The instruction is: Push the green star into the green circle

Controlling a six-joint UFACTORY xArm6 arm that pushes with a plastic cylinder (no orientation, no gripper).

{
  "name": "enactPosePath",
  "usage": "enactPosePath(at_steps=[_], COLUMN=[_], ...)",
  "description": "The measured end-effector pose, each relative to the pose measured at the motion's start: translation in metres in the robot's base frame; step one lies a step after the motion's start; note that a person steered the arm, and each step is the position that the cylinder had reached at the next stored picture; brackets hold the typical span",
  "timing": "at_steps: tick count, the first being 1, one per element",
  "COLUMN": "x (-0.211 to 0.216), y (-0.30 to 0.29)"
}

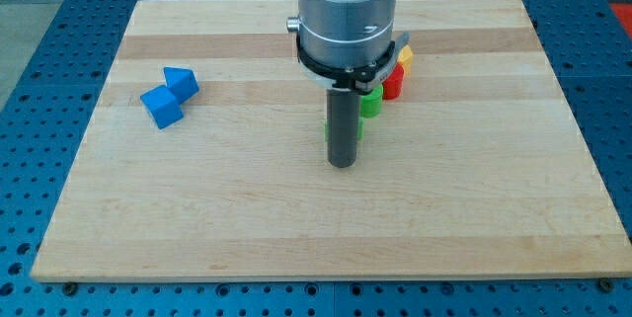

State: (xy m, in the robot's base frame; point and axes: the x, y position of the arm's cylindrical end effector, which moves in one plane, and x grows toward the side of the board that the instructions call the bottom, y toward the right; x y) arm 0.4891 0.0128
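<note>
My tip rests on the wooden board near its middle. A green block is mostly hidden behind the rod, with only slivers showing at its left and right edges; its shape cannot be made out. A second green block sits just up and right of the rod, partly hidden by the arm's housing. I cannot tell which is the star and which the circle. The tip is at the view's bottom side of the hidden green block, touching or nearly touching it.
A red block and a yellow block sit right of the green ones, partly hidden under the arm. Two blue blocks lie touching at the board's left. The blue pegboard table surrounds the board.
</note>
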Motion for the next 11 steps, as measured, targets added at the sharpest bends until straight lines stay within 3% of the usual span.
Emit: enactPosePath(at_steps=[11], x=[-0.021], y=[0.008])
